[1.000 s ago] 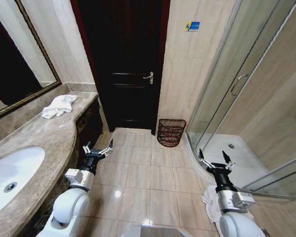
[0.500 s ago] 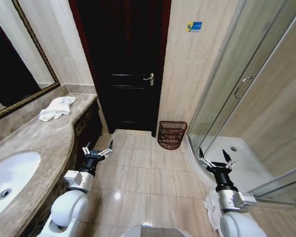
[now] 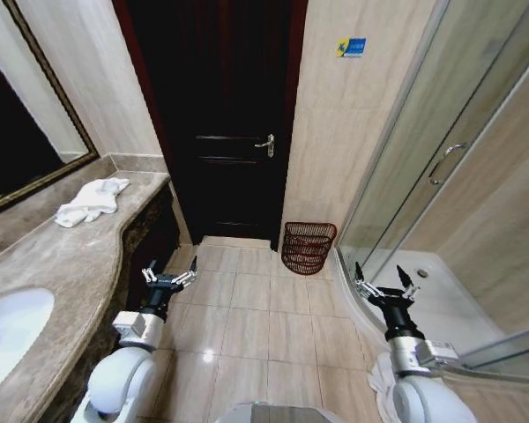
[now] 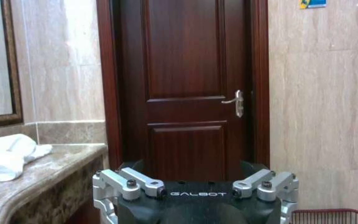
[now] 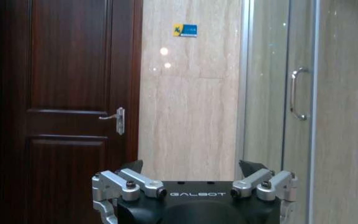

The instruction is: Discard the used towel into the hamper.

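Since the earlier frames the whole head view has shifted, so the camera itself has moved: the sink (image 3: 4, 328) has slid toward the lower left edge and the dark door (image 3: 225, 123) is seen more squarely ahead. Relative to the robot, both arms are held as before, low and forward.

The left gripper (image 3: 168, 278) is held over the tiled floor (image 3: 256, 322) just beside the marble counter (image 3: 66, 264), with its fingers spread apart and nothing between them. The right gripper (image 3: 384, 288) is held near the curved shower threshold (image 3: 357, 304), likewise spread wide and empty.

A crumpled white towel (image 3: 90, 200) lies on the counter's far end, below the framed mirror (image 3: 22, 145), well apart from both grippers; it is also seen in the left wrist view (image 4: 8, 156).

The hamper (image 3: 308, 248) stands on the floor against the beige wall, between the door frame and the glass shower enclosure (image 3: 450, 176). Its rim is seen in the left wrist view (image 4: 331, 216). Open floor lies between the grippers and the hamper. More white cloth (image 3: 379, 379) lies on the floor beside the right arm.
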`<state>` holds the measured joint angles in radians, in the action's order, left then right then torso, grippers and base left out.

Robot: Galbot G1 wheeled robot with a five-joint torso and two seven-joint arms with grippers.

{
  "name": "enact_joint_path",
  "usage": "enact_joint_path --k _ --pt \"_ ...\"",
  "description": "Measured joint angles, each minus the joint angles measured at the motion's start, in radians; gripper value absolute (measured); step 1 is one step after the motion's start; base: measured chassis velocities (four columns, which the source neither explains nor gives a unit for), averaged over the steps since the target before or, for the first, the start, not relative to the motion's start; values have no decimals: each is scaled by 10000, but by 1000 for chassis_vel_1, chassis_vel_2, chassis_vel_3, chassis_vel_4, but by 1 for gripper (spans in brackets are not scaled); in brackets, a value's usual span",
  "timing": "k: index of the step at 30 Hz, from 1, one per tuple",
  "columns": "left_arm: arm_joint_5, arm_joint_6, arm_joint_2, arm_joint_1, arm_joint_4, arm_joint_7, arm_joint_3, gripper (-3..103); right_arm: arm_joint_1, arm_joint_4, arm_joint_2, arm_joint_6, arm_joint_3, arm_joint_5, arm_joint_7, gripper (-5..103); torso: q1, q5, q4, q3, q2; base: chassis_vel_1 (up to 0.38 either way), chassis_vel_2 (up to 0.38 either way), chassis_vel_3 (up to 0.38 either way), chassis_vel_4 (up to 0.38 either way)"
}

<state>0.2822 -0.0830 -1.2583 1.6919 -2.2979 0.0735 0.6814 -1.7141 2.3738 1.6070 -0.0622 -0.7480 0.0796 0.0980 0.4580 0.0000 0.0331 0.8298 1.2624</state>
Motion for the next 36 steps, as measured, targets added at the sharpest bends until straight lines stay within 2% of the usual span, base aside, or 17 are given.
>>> enact_joint_path --k 16,36 --pt "8 -15 39 -50 -73 -37 -22 100 48 83 -11 -131 22 -6 -36 100 0 1 -1 0 0 -93 137 143 -91" --pt "-46 179 32 -42 213 -94 -15 100 6 110 -2 -157 67 -26 6 100 -1 -1 0 0 1 -21 214 215 -17"
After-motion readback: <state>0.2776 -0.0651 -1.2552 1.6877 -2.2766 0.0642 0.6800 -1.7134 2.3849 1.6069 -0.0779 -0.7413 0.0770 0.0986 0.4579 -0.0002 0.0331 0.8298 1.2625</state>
